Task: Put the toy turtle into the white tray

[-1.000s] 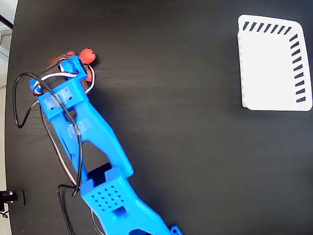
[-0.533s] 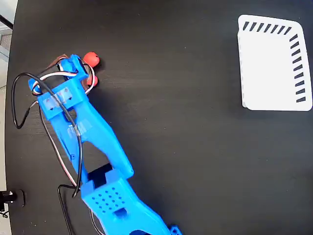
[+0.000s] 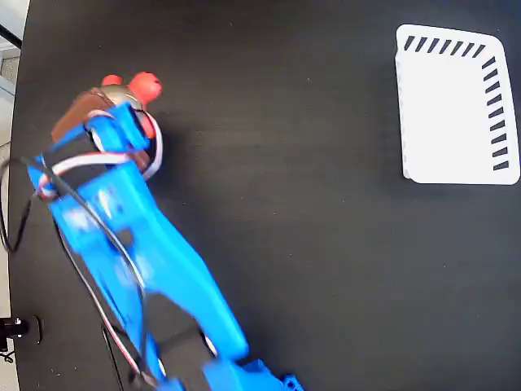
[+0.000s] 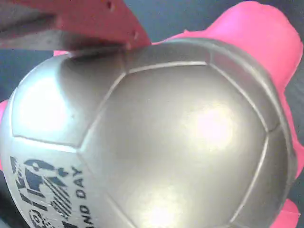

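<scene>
**Ana:** Tool (image 3: 122,122) first: the blue two-finger tool on the blue printed arm sits right over the small toy turtle with the red head and legs and the shiny silver-gold domed shell (image 3: 130,94), at the far left of the black worktop (image 3: 285,204).

**Ben:** Clenched on it?

**Ana:** I cannot tell. In the wrist view the shell (image 4: 156,137) fills the picture and a reddish finger (image 4: 90,23) lies against its upper edge, but the other finger is hidden.

**Ben:** And the goal?

**Ana:** That white rectangular plastic tray with dark slanted slots along two edges (image 3: 448,106) lies well apart, at the upper right, with nothing in it.

**Ben:** How would the turtle handle?

**Ana:** My guess: light, stiff plastic, not fragile. The glossy dome looks slippery and curves away from the fingers, so a pinch high on it could squirt it out. Better to take it low across the shell's widest part, near the rim.
</scene>
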`<state>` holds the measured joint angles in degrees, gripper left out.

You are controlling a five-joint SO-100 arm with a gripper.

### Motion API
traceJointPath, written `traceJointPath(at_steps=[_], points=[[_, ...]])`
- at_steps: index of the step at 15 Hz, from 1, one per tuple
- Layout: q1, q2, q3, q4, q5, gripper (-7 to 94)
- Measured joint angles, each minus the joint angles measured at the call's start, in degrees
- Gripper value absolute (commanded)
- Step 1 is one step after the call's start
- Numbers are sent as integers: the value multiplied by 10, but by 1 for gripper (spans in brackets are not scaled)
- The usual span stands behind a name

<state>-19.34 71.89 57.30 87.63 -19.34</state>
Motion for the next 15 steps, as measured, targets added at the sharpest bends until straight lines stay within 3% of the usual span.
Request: traceJointPath(at_steps=[3,7,11,15], points=[[59,172,151,0,2,0],[209,270,167,58,-11,0],[365,212,59,61,47,0],[441,36,-105,56,155,0]])
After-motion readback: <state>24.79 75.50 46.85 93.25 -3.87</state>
